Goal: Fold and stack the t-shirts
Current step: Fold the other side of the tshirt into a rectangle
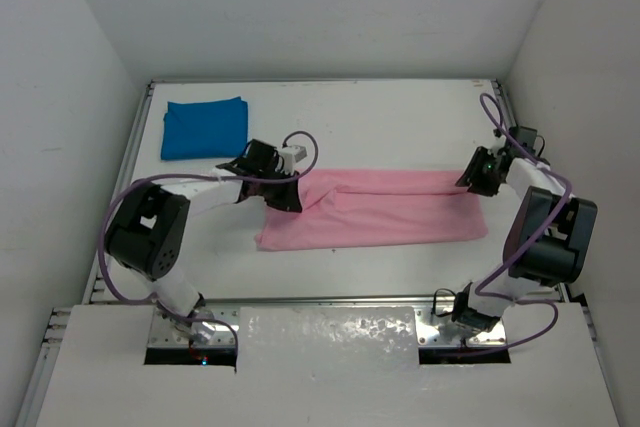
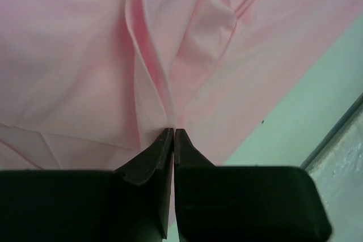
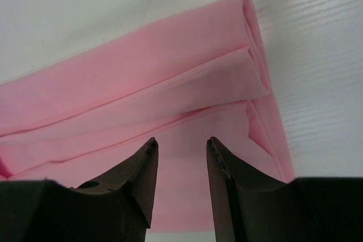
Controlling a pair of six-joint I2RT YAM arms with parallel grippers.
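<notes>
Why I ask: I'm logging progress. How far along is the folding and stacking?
Done: the blue shirt lies folded at the table's far left. In hand: the pink shirt is folded into a long strip; the left gripper is shut on its left end, the right gripper open over its right end. Left: folding the strip shorter and stacking it with the blue one.

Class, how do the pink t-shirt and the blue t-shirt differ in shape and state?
The pink t-shirt is a long rumpled strip; the blue t-shirt is a compact folded rectangle. The left gripper is shut on the pink t-shirt; nothing touches the blue t-shirt. Both are plain cloth on the table.
</notes>
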